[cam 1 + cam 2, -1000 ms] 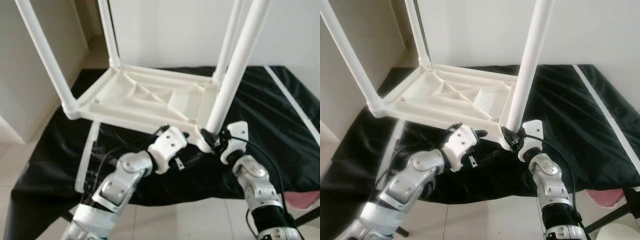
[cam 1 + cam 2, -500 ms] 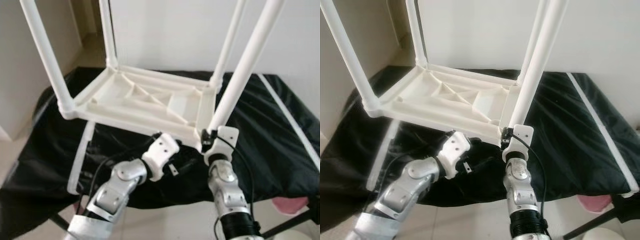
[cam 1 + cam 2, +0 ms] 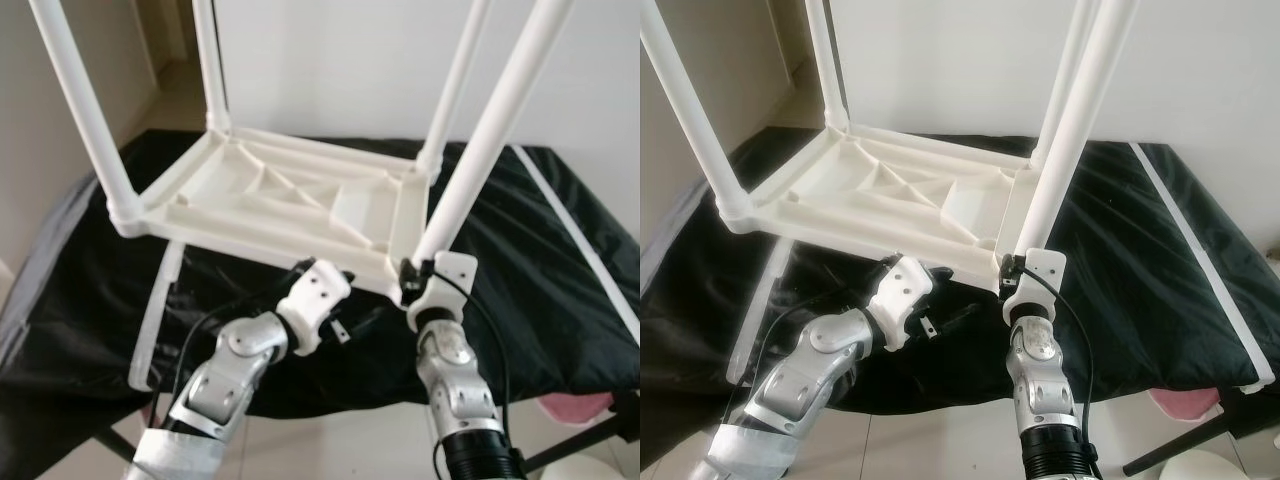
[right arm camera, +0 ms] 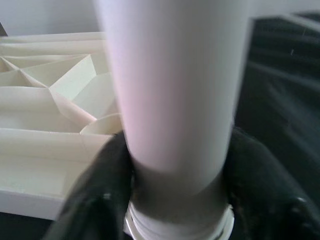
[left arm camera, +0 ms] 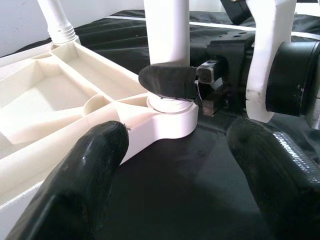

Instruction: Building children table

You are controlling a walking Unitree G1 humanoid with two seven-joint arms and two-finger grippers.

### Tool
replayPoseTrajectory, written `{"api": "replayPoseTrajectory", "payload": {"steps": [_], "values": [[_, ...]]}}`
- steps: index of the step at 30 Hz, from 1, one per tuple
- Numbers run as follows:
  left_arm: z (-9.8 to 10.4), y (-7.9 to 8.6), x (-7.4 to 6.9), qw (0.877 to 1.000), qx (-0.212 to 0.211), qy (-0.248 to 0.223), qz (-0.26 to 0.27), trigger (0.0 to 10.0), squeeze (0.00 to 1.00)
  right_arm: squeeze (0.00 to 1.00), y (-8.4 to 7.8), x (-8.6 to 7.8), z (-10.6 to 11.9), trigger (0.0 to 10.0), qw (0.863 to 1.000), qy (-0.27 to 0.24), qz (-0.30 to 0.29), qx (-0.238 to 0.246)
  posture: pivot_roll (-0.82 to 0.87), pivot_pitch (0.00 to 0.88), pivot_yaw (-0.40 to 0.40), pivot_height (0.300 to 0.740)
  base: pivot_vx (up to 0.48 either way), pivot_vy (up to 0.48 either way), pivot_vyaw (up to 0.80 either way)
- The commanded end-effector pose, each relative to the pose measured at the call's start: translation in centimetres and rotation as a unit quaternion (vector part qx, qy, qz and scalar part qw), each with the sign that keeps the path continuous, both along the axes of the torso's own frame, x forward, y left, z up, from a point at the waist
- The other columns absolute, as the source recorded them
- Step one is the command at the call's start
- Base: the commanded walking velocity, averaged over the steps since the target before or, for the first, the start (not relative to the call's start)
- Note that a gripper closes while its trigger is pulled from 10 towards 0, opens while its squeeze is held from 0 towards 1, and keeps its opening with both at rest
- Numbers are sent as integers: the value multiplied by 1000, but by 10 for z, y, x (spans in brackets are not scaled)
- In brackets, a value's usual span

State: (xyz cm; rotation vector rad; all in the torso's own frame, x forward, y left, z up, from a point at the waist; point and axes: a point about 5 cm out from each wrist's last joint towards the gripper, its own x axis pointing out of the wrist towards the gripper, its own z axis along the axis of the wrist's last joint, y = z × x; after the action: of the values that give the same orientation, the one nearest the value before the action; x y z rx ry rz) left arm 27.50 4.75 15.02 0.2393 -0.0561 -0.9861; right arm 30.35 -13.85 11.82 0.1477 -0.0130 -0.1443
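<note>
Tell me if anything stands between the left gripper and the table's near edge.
Nothing visible does. The left gripper is open, its fingers just short of the upturned table top. The right gripper is shut on the near-right leg at its socket, off to one side.

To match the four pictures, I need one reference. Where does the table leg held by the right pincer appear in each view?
Left eye view: leg rising from the tabletop's near right corner.
Right eye view: same leg, right of centre.
Left wrist view: its base, a black finger across it.
Right wrist view: close, blurred, central.
Shared landmark: white ribbed tabletop.
</note>
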Motion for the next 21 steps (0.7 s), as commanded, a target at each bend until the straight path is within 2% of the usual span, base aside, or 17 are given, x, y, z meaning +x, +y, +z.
{"api": "replayPoseTrajectory", "payload": {"steps": [1,6,9,13,18,21], "values": [[2,2,3,998,-12,-16,54,10000,0,1000,-7,-4,-8,10000,1000,13,0,4,12,13,-60,740,0,0,0],[1,1,3,998,-13,-6,57,10000,0,1000,-12,-3,-7,10000,1000,12,-2,-6,14,15,-65,740,0,0,0],[3,-1,4,998,-22,-2,53,10000,0,1000,-23,4,0,10000,1000,-4,19,-18,15,13,-76,740,0,0,0],[4,-1,5,998,-23,-4,52,10000,0,1000,-25,5,2,10000,999,-8,28,-26,15,13,-76,740,0,0,0],[7,1,8,998,-23,-9,53,10000,0,1000,-32,9,7,10000,997,-22,63,-35,19,5,-78,740,0,0,0],[8,2,9,999,-26,-8,44,10000,0,1000,-34,14,12,10000,992,-35,114,-39,14,6,-76,740,0,0,0]]}}
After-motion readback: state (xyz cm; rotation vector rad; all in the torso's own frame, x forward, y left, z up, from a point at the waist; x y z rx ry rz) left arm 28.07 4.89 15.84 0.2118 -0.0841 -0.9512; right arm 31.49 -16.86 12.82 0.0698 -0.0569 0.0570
